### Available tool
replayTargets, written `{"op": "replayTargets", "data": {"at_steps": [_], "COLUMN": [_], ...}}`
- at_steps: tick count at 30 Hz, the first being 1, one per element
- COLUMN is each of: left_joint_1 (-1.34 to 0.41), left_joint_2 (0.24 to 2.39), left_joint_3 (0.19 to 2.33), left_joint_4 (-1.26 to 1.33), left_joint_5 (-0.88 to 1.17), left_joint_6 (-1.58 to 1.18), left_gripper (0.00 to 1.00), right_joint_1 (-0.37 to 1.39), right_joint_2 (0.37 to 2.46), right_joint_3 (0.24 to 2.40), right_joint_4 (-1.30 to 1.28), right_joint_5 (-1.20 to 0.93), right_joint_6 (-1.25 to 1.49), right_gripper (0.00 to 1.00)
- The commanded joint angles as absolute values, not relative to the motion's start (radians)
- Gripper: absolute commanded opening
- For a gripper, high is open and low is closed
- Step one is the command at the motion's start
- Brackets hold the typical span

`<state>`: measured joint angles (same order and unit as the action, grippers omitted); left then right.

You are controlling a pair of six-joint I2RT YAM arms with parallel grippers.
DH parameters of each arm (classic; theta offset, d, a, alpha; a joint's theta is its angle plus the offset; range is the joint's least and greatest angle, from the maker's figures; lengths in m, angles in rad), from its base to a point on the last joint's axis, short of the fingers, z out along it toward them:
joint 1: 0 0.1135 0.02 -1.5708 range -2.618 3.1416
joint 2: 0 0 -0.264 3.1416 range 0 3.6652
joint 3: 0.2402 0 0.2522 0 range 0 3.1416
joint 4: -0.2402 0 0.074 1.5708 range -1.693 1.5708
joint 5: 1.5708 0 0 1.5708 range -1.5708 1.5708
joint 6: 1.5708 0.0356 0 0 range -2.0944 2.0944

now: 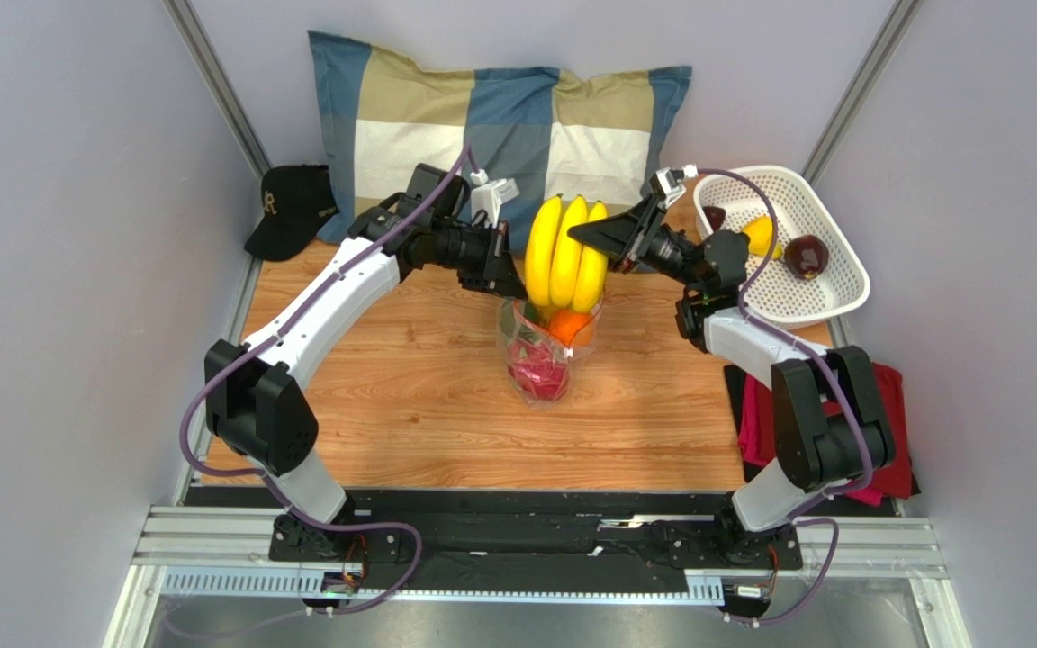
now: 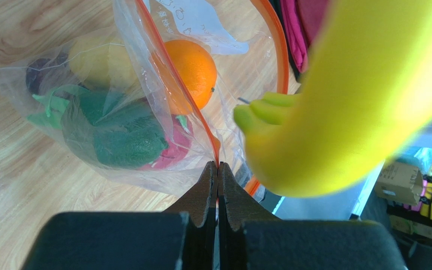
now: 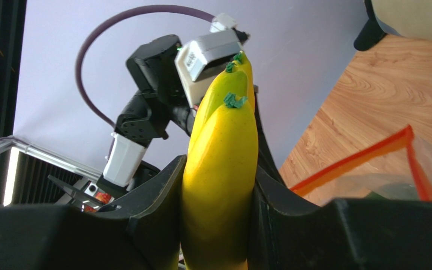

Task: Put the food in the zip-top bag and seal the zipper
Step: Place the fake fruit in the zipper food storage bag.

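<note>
The clear zip-top bag (image 1: 547,354) stands on the wooden table, mouth up. It holds an orange (image 2: 190,70), a magenta dragon fruit with green tips (image 2: 122,138), a yellow piece (image 2: 97,56) and a dark purple piece (image 2: 38,76). My left gripper (image 2: 218,164) is shut on the bag's orange-red zipper (image 2: 167,67) at the mouth's edge and holds it up. My right gripper (image 3: 219,185) is shut on the yellow banana bunch (image 1: 566,251), which hangs upright over the bag's open mouth. The bananas also show in the left wrist view (image 2: 348,107).
A white lattice basket (image 1: 828,290) at the back right holds a yellow piece (image 1: 758,235) and dark red pieces (image 1: 807,253). A checked pillow (image 1: 402,115) and a black cap (image 1: 291,207) lie at the back. A red folded cloth (image 1: 757,419) lies at the right.
</note>
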<state>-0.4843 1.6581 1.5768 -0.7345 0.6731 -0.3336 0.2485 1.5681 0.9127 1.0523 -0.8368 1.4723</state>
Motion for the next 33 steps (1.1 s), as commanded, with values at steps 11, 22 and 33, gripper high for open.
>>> {"op": "replayTargets", "data": {"at_steps": [11, 22, 33], "left_joint_1": [-0.465, -0.459, -0.445], "left_joint_2": [1.646, 1.644, 1.631], "left_joint_3": [1.571, 1.554, 1.551], "left_joint_4": [-0.690, -0.673, -0.680], "left_joint_5": [0.718, 0.755, 0.736], "left_joint_6": [-0.354, -0.373, -0.368], "left_gripper": [0.00, 0.00, 0.00], "right_joint_1": [0.301, 0.307, 0.339], "right_joint_2": [1.634, 1.680, 1.755], "right_joint_3": [0.764, 0.750, 0.816], "right_joint_4": [1.155, 1.192, 1.041], "right_joint_5": [-0.825, -0.859, -1.064], "right_joint_6": [1.459, 1.315, 1.295], "right_gripper": [0.00, 0.00, 0.00]}}
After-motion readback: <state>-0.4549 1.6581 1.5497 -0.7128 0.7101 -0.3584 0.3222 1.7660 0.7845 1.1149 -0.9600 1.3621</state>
